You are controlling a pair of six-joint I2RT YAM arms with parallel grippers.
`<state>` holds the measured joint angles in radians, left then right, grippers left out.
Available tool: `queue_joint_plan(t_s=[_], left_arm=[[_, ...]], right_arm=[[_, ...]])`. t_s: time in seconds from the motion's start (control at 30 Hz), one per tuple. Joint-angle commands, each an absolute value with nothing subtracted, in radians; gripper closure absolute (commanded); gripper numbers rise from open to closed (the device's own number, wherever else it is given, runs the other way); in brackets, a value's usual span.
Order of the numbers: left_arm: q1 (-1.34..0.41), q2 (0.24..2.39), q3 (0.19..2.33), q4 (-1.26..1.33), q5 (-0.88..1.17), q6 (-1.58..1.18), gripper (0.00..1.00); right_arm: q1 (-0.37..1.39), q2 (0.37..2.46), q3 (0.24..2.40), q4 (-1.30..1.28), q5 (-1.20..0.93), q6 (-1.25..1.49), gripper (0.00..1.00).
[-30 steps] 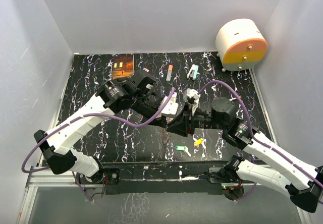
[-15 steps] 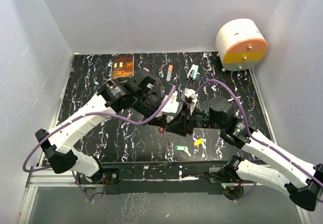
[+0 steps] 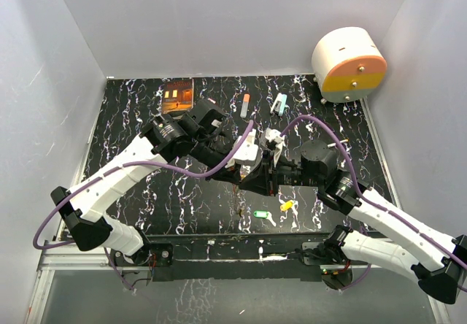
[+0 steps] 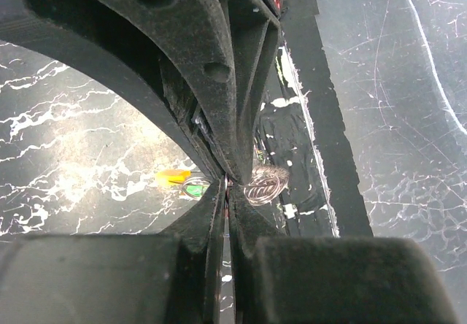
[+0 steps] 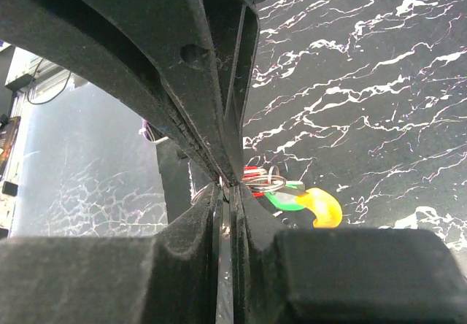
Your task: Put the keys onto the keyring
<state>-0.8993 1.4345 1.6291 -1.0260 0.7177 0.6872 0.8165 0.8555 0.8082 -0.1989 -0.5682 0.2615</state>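
Observation:
My left gripper (image 3: 235, 169) and right gripper (image 3: 252, 174) meet tip to tip above the table's middle, both shut. In the right wrist view the keyring's silvery rings (image 5: 266, 182) sit right at my shut fingertips (image 5: 235, 187), with a red key (image 5: 254, 171), a green key (image 5: 286, 200) and the orange-yellow arc (image 5: 322, 206). In the left wrist view a silvery coil (image 4: 264, 186) lies just right of my shut tips (image 4: 228, 187), which pinch a thin metal strip. A green key (image 3: 261, 214) and a yellow key (image 3: 286, 206) lie on the table.
An orange-capped marker (image 3: 244, 105) and a teal-and-white object (image 3: 279, 104) lie at the back. A dark picture card (image 3: 177, 95) is at the back left. A round white-and-orange device (image 3: 349, 64) stands at the back right. White walls enclose the table.
Both grippers have barely moved. The right has closed from partly open; the left stays shut. The keys on the table have not moved.

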Motion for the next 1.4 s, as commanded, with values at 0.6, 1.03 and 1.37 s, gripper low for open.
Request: queue_joint_plan(t_s=[0.6,1.03,1.37], left_arm=[[-0.907,1.401,1.639,-0.966,0.724,0.642,0.84],[-0.907,1.388,1.617,-0.974,0.691,0.649,0.82],[-0.907,1.392,1.612,-0.994,0.707,0.681,0.88]], right_arm=[[0.821,0.801,0.808,-0.048,-0.529,0.296,0.92],[0.82,0.776,0.796,-0.052,-0.511,0.306,0.92],[0.821,0.772,0.8,-0.055,-0.508,0.307,0.92]])
